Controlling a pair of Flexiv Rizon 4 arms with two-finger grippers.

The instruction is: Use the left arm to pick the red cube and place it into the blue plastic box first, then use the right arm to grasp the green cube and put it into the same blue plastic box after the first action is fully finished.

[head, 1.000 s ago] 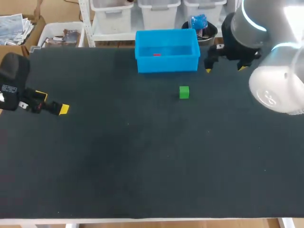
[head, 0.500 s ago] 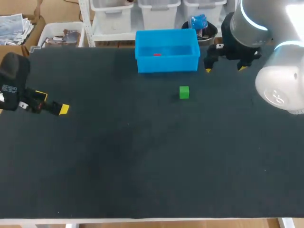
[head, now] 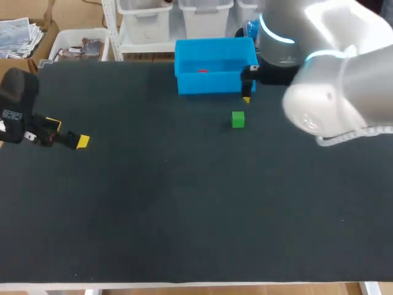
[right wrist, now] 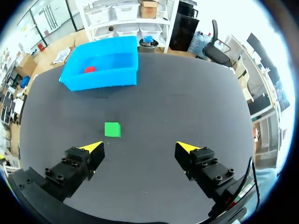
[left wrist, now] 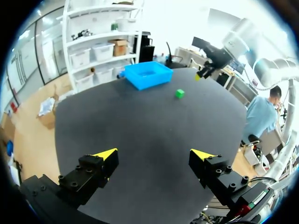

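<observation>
**Operator:** Head view, surface status?
**Technician:** Dark surface (head: 184, 215). The blue plastic box (head: 215, 83) sits at the far edge with the red cube (head: 202, 70) inside. The green cube (head: 238, 119) lies apart, nearer. The right end effector (head: 249, 89) hangs beside the box. The left end effector (head: 67, 133) sits near the left edge.
**Operator:** Left wrist view?
**Technician:** Fingers wide, empty.
**Operator:** Right wrist view?
**Technician:** Wide, empty. The green cube (right wrist: 112, 129) lies ahead, off-centre. Descending uncentred, a finger could knock it away.
</observation>
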